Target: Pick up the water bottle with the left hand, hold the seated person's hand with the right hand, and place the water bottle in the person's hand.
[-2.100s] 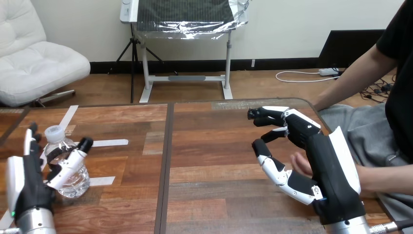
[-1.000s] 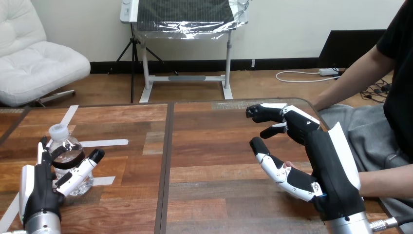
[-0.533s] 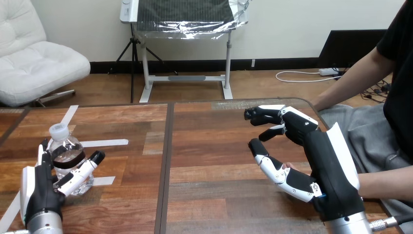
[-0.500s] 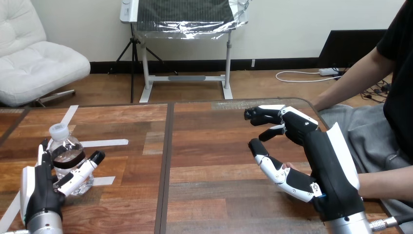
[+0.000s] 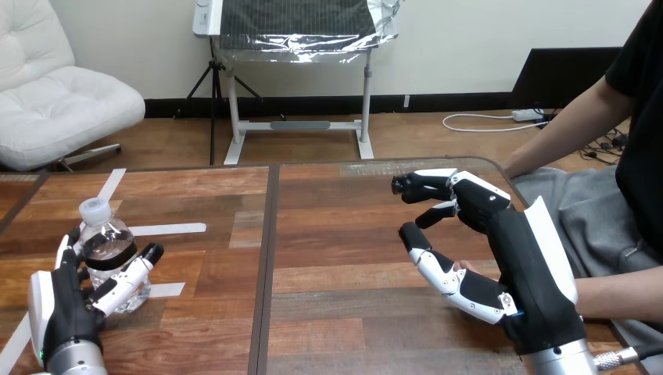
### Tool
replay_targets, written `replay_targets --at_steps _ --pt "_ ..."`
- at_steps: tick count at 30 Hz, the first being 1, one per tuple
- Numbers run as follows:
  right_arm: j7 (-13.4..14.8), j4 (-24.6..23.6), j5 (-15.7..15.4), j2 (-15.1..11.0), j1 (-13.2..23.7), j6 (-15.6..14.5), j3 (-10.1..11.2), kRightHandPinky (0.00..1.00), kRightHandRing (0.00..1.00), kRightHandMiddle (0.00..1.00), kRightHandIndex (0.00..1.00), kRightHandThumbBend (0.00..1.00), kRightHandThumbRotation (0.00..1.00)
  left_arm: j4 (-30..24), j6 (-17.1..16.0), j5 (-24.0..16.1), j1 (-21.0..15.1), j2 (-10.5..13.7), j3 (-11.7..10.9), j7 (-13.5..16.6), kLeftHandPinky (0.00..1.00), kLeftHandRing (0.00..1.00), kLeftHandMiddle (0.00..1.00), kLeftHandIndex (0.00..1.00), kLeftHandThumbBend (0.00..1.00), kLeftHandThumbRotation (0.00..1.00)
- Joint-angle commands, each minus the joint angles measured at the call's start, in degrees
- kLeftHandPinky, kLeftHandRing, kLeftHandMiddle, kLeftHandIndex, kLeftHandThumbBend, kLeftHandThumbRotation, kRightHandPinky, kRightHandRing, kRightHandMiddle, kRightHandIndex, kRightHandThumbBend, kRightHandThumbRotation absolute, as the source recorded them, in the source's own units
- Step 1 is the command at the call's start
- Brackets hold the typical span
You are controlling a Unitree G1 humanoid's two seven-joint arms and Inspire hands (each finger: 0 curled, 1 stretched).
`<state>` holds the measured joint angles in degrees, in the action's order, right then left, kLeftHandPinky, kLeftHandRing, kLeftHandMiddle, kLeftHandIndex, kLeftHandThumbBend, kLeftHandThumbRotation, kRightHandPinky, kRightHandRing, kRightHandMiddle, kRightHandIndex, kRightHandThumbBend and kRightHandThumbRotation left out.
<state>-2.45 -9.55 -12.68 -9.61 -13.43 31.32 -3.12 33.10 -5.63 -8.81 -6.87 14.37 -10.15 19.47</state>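
Note:
The clear water bottle (image 5: 107, 248) with a white cap stands upright near the table's left edge. My left hand (image 5: 65, 311) is wrapped round it from below left: the fingers (image 5: 64, 251) bend round its far side and the thumb (image 5: 130, 275) lies across its front. My right hand (image 5: 508, 262) hovers at the right of the table with loosely bent fingers (image 5: 426, 184) and its thumb (image 5: 436, 267) stretched out, holding nothing. The person's hand (image 5: 463, 266) lies under that hand, almost wholly hidden. The person's forearm (image 5: 621, 291) comes in from the right edge.
Strips of white tape (image 5: 177, 229) lie on the table near the bottle. A dark seam (image 5: 266, 258) splits the wooden table down the middle. The person's other arm (image 5: 559, 129) hangs beyond the table's far right corner.
My left hand has slid in round the bottle and its fingers have bent against the far side. My right hand has moved slightly left over the person's hand, hiding more of it.

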Motion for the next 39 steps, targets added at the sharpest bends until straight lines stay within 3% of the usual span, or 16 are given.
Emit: replay_targets --at_steps 1,12,24,39 --pt "0.14 -0.22 0.72 -0.56 3.68 1.01 0.84 0.53 0.67 0.71 0.64 0.38 0.0 -0.33 -0.44 -0.11 -4.15 -0.48 -0.1 1.63 0.6 0.65 0.69 0.7 0.79 0.15" --pt "0.39 -0.52 0.23 -0.51 3.59 1.09 1.04 0.53 0.67 0.7 0.64 0.38 0.0 1.2 -3.29 1.33 -4.53 -1.46 -0.77 3.28 0.51 0.56 0.59 0.59 0.77 0.02" --pt "0.32 -0.63 0.59 -0.55 3.18 1.22 1.27 0.54 0.67 0.69 0.64 0.37 0.0 3.14 -6.11 0.89 -4.55 -1.12 -0.05 3.95 0.44 0.49 0.52 0.53 0.73 0.0" --pt "0.16 -0.61 0.67 -0.52 2.87 1.67 1.78 0.53 0.66 0.67 0.63 0.37 0.0 5.26 -8.82 0.9 -4.82 -1.24 0.21 4.57 0.43 0.49 0.52 0.53 0.72 0.0"
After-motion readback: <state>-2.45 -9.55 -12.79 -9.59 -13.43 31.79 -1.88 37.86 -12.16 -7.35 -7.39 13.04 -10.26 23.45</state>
